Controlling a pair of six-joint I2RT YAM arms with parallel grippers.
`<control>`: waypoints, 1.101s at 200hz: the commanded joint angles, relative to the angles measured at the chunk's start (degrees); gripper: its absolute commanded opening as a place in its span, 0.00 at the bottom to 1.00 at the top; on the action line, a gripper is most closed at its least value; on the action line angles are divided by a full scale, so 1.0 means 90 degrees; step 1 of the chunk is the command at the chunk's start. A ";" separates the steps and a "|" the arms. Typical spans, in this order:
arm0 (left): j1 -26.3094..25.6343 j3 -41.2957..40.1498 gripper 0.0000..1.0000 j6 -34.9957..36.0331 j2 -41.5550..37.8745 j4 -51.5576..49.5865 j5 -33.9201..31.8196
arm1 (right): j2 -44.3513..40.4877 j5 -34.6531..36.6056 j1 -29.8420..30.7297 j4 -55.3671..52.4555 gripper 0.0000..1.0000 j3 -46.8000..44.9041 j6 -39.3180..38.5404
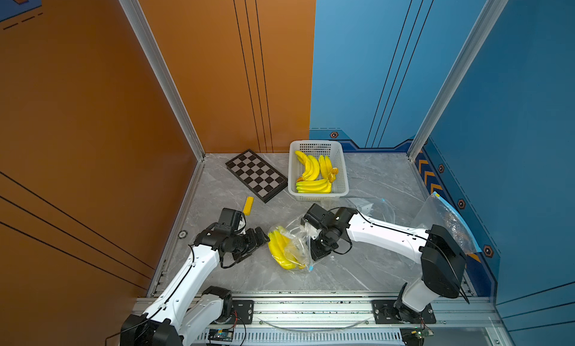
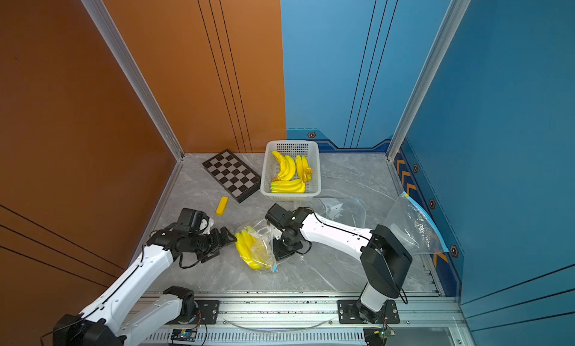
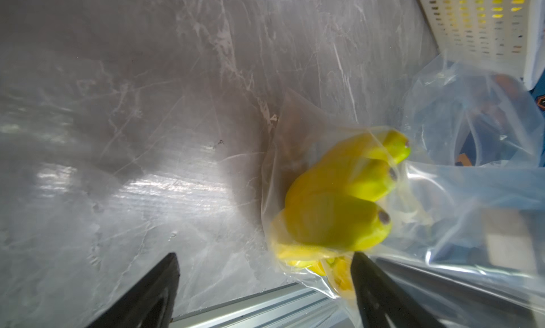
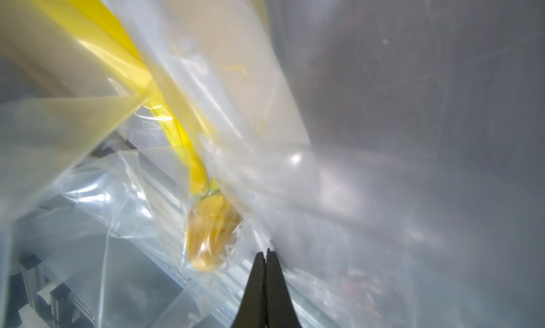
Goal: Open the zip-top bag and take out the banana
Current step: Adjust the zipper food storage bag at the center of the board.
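A yellow banana (image 1: 281, 248) bunch lies on the grey table inside a clear zip-top bag (image 1: 299, 242), seen in both top views, banana (image 2: 247, 246) and bag (image 2: 264, 243). My left gripper (image 1: 264, 237) is at the bunch's left side. In the left wrist view that gripper (image 3: 265, 255) is open, one finger (image 3: 368, 282) against the bag film, with the banana (image 3: 339, 199) just ahead. My right gripper (image 1: 313, 256) sits at the bag's right side. In the right wrist view it (image 4: 267, 252) is shut on the bag film (image 4: 295, 193), next to the banana stem (image 4: 209, 238).
A white basket (image 1: 317, 142) holding more bananas stands at the back, with a chessboard (image 1: 256, 174) and a small yellow block (image 1: 248, 205) to its left. Empty clear bags lie at the right (image 1: 448, 220) and behind my right arm (image 1: 370, 206). An aluminium rail (image 1: 311, 307) edges the front.
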 commanded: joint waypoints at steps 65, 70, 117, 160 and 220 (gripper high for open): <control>-0.1164 -0.0238 0.87 -0.0740 0.0629 0.1455 -0.0037 | -0.0255 -0.0867 0.0329 0.1747 0.12 0.0057 0.0942; -0.1170 -0.0230 0.87 -0.0753 0.0680 0.1480 -0.0065 | -0.0227 -0.0885 0.0361 0.1770 0.12 0.0106 0.0919; -0.0873 0.0124 0.77 -0.0499 0.1331 0.1718 -0.0152 | 0.0063 -0.1225 0.0436 0.1396 0.11 0.0380 0.0655; -0.0959 0.1693 0.75 0.0045 0.3092 0.1946 0.0232 | -0.0363 -0.1689 0.0426 0.0505 0.07 -0.0052 0.0897; -0.0767 0.2367 0.77 0.0357 0.2970 0.1015 0.0267 | -0.1033 -0.1067 0.0451 0.1571 0.06 -0.0629 0.2064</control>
